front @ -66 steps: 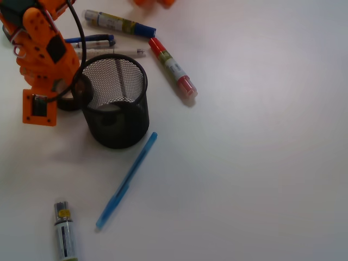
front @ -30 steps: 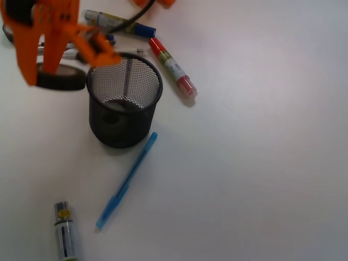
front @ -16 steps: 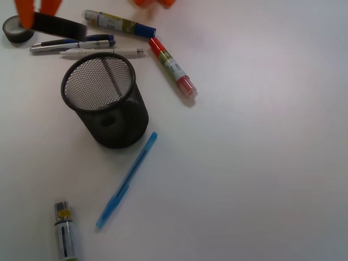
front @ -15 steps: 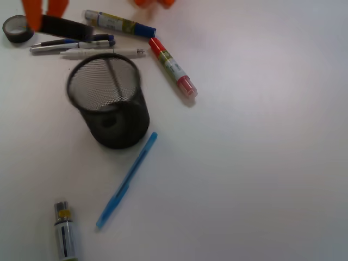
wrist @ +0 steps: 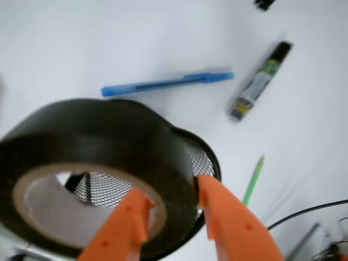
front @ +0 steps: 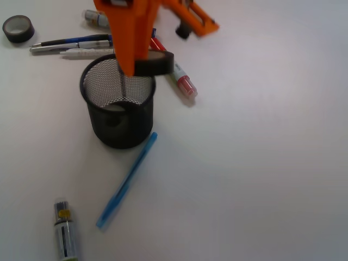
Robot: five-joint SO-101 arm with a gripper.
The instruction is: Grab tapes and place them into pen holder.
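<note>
I see a black tape roll [wrist: 103, 163] filling the lower left of the wrist view: a wide glossy band around a pale tan inner core. My gripper [wrist: 179, 225] has its orange fingers [wrist: 117, 231] pinched on the roll's wall, one finger through the core and the other outside at the lower right.

In the front view the same roll [front: 155, 63] sits at the upper middle of the frame, clamped at the tip of the orange gripper [front: 136, 64]. It hangs over the upper right rim of the pen holder [front: 117, 109], the black wire-mesh cup standing upright left of centre. I cannot tell whether the roll touches the rim.

Something pale lies at the bottom of the cup; I cannot tell what it is. A second black tape roll [front: 18, 28] lies flat in the upper left corner, well apart from the gripper. A blue pen [front: 126, 180] lies slantwise below the cup, a red marker [front: 179, 80] to its right.
</note>
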